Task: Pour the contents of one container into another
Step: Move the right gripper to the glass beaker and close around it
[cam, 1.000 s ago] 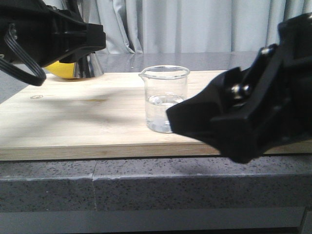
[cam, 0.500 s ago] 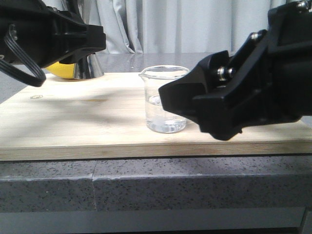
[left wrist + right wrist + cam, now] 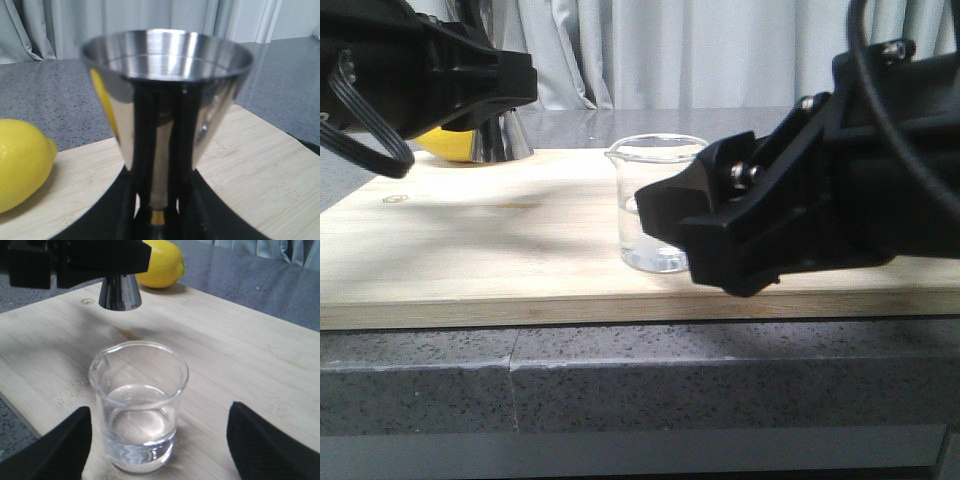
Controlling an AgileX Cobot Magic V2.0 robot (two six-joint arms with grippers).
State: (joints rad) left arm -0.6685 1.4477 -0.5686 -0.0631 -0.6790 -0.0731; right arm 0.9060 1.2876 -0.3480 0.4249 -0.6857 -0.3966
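The clear glass beaker [image 3: 655,200] stands upright on the wooden board [image 3: 470,260], about a third full of clear liquid. In the right wrist view the beaker [image 3: 137,405] sits between the two wide-apart black fingers [image 3: 65,450] of my right gripper [image 3: 159,412], which is open and touches nothing. From the front, the right gripper [image 3: 665,215] overlaps the beaker's right side. My left gripper [image 3: 160,200] is shut on the narrow waist of the shiny steel jigger [image 3: 165,95], which is upright with its mouth up. The jigger [image 3: 505,135] is at the board's far left, under the left gripper [image 3: 510,85].
A yellow lemon [image 3: 445,145] lies just behind the jigger at the board's back left; it also shows as the lemon [image 3: 22,165] in the left wrist view. The board rests on a grey speckled counter [image 3: 620,370] with a curtain behind.
My right gripper has moved left and slightly up toward the beaker, which now sits between its open fingers. The left gripper, jigger and beaker have stayed put.
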